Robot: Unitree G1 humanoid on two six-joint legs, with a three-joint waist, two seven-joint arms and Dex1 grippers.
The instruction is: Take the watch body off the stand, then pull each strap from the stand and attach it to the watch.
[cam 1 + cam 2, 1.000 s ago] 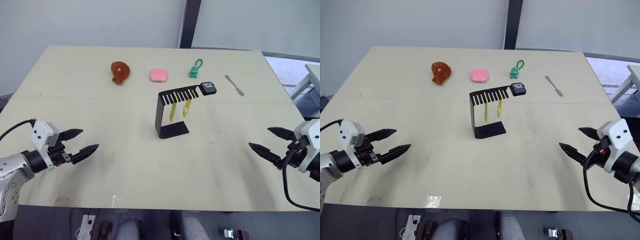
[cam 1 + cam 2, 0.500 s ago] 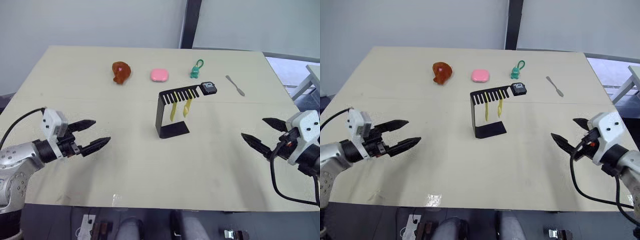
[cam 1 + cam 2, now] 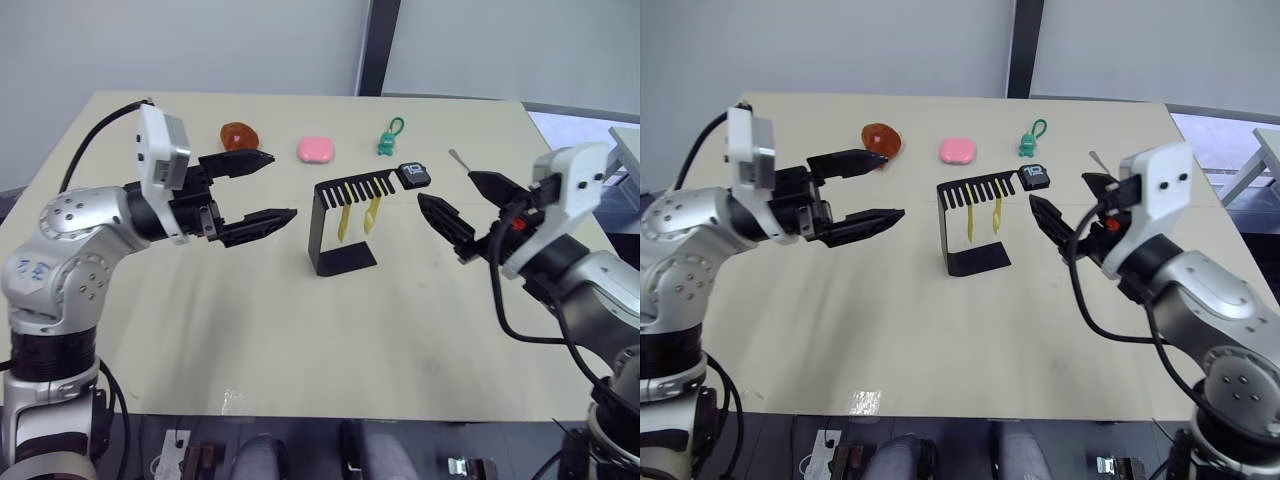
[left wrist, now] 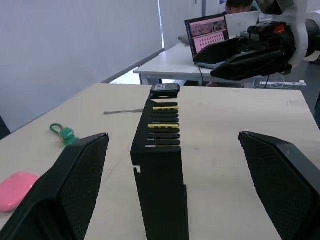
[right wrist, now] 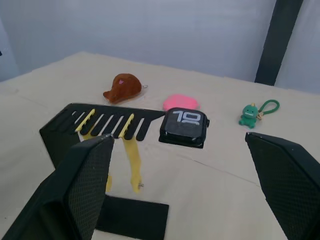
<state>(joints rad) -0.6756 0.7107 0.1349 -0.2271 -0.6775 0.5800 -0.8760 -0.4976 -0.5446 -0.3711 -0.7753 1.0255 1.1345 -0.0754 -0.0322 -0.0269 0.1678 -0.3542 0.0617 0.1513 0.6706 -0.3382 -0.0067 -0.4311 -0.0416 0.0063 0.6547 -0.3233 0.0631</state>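
Observation:
The black stand (image 3: pixel 319 226) rests upright at the table's middle. The watch body (image 3: pixel 414 176), dark with a pale screen, sits on the end of its slotted top arm. Two yellow straps (image 3: pixel 347 220) (image 3: pixel 373 214) hang from the slots side by side. My left gripper (image 3: pixel 283 185) hovers open just left of the stand, fingers pointing at it. My right gripper (image 3: pixel 445 187) is open just right of the watch body, well above the table. The right wrist view has the watch body (image 5: pixel 183 127) close ahead, between its fingers (image 5: pixel 75 190).
Along the table's far side lie a brown drumstick-shaped toy (image 3: pixel 238 136), a pink pad (image 3: pixel 316 149) and a green keyring figure (image 3: pixel 389 140). A grey spatula (image 3: pixel 457 159) pokes out behind my right gripper. A desk with a laptop (image 4: pixel 206 33) stands beyond the table.
Both arms have risen from the table's near corners and swung inward to flank the stand. Both grippers stay open. Stand, watch body and straps have not moved.

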